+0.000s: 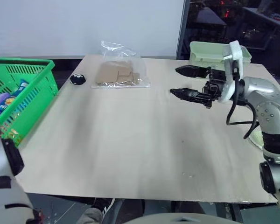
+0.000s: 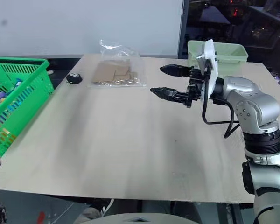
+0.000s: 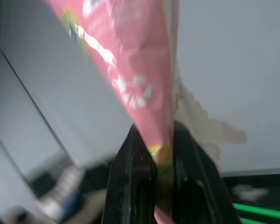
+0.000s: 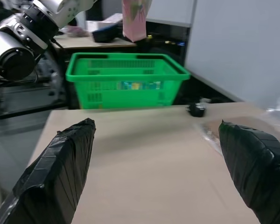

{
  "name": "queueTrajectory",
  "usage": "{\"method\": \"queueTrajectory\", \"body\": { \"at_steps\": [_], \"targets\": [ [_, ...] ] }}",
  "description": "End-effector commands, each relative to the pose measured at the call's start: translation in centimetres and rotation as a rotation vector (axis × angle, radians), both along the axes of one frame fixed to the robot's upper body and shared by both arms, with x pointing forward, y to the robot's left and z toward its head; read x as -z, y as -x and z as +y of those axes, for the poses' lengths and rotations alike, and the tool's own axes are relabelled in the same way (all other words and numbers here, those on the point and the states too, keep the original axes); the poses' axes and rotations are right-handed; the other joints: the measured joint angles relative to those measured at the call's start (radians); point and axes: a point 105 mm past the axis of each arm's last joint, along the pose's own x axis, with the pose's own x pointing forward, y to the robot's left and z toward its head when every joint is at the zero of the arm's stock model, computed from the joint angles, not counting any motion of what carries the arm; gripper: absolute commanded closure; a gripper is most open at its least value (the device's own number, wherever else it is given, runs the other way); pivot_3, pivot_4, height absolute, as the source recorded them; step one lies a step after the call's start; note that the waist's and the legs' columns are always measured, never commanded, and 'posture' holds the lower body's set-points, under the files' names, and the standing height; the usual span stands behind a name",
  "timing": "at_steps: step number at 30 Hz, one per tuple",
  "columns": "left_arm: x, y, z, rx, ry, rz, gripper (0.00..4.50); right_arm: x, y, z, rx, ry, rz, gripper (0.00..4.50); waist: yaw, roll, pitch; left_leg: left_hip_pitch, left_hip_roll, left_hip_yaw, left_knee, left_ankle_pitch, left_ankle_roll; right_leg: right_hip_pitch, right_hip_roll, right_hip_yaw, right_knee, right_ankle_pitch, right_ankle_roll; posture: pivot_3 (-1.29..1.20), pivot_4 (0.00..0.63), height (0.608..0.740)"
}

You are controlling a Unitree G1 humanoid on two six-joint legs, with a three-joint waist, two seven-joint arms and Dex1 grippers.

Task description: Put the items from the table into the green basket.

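In the left wrist view my left gripper [image 3: 157,133] is shut on the end of a long pink plastic packet with printed pictures. The right wrist view shows that packet [image 4: 135,18] hanging in the air above the green basket [image 4: 126,81]. The lattice-sided basket [image 1: 18,93] stands off the left edge of the table [image 1: 130,140] and holds some blue packages. My right gripper [image 1: 175,80] hovers over the far right part of the table. It points left, and its black fingers are spread wide with nothing between them.
A clear plastic bag [image 1: 119,74] holding brown cardboard pieces lies at the table's back middle. A small black round object [image 1: 77,80] sits to its left. A pale mint tub [image 1: 219,53] stands at the back right corner, just behind my right gripper.
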Motion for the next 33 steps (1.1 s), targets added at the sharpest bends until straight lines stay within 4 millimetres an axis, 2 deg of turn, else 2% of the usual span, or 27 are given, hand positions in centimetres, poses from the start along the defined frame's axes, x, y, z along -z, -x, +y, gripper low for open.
{"method": "queueTrajectory", "body": {
  "at_steps": [1,4,12,16,20,23,24,26,29,31,33],
  "targets": [
    [0.6,0.4,0.2,-0.093,-0.16,0.103,4.48,-1.2,0.4,0.4,-0.029,-0.018,-0.056,0.0,0.004,0.0,0.0,0.0,0.0,0.0,0.0,0.0,0.0,0.0,0.0,0.0,0.0,0.0,0.0,0.12,0.0,0.74],
    [2.6,0.0,1.3,-0.133,-0.183,0.18,4.48,-1.4,0.4,0.7,-0.033,-0.035,-0.06,0.0,0.009,0.0,0.0,0.001,0.001,0.001,0.0,0.0,0.0,0.0,0.0,0.0,0.001,0.0,0.0,0.11,0.0,0.74],
    [8.3,-2.5,2.5,-0.135,-0.24,0.395,4.48,-1.8,-0.5,0.5,0.04,-0.05,-0.083,0.0,0.015,-0.001,-0.001,0.0,0.001,0.002,0.0,0.0,0.0,-0.001,0.0,0.0,0.001,0.0,0.0,0.09,0.0,0.74],
    [11.7,-3.5,3.3,-0.127,-0.264,0.518,4.48,-1.6,-1.1,0.1,0.089,-0.04,-0.064,0.0,0.014,-0.001,-0.001,0.0,0.001,0.002,0.0,0.0,0.0,-0.002,0.0,0.0,0.001,0.0,0.0,0.08,0.0,0.74],
    [14.0,-3.4,4.2,-0.145,-0.253,0.594,4.48,-1.4,-1.2,-0.1,0.106,-0.031,-0.059,0.0,0.011,-0.002,-0.001,-0.002,0.001,0.002,0.0,0.0,0.0,-0.003,0.0,0.0,0.001,0.0,0.0,0.06,0.0,0.74],
    [14.5,-3.1,4.8,-0.145,-0.186,0.577,4.48,-1.4,-1.1,-0.3,0.115,-0.03,-0.059,0.0,0.01,-0.002,-0.001,-0.01,0.002,0.002,0.003,0.0,0.0,-0.011,0.001,0.0,0.003,0.001,-0.001,0.06,0.0,0.74],
    [14.4,-3.0,4.9,-0.148,-0.177,0.568,3.81,-1.4,-1.1,-0.3,0.117,-0.029,-0.059,0.0,0.01,-0.002,-0.001,-0.013,0.002,0.001,0.004,0.0,0.0,-0.013,0.001,0.0,0.004,0.001,-0.001,0.06,0.0,0.74],
    [14.3,-2.6,5.4,-0.167,-0.141,0.547,3.25,-1.4,-1.1,-0.4,0.122,-0.031,-0.056,0.0,0.01,-0.002,-0.001,-0.013,0.001,0.001,0.004,0.0,0.0,-0.012,0.0,0.0,0.003,0.001,-0.001,0.05,0.0,0.74],
    [14.0,-2.0,6.0,-0.203,-0.112,0.526,1.91,-1.4,-1.1,-0.5,0.128,-0.027,-0.056,0.0,0.008,-0.002,-0.001,-0.013,0.001,0.001,0.004,0.0,0.0,-0.012,0.0,0.0,0.003,0.001,-0.001,0.05,0.0,0.74],
    [13.9,-1.8,6.2,-0.224,-0.114,0.522,0.77,-1.4,-1.1,-0.6,0.13,-0.027,-0.055,0.0,0.007,-0.002,-0.002,-0.013,0.001,0.001,0.005,0.0,0.0,-0.012,0.0,-0.001,0.003,0.001,-0.001,0.05,0.0,0.74],
    [13.8,-1.9,6.1,-0.224,-0.114,0.524,0.05,-1.4,-1.2,-0.6,0.133,-0.026,-0.055,0.0,0.005,-0.002,-0.002,-0.013,0.001,0.001,0.005,0.0,0.0,-0.012,0.0,-0.001,0.004,0.001,-0.001,0.05,0.0,0.74]
  ]
}}
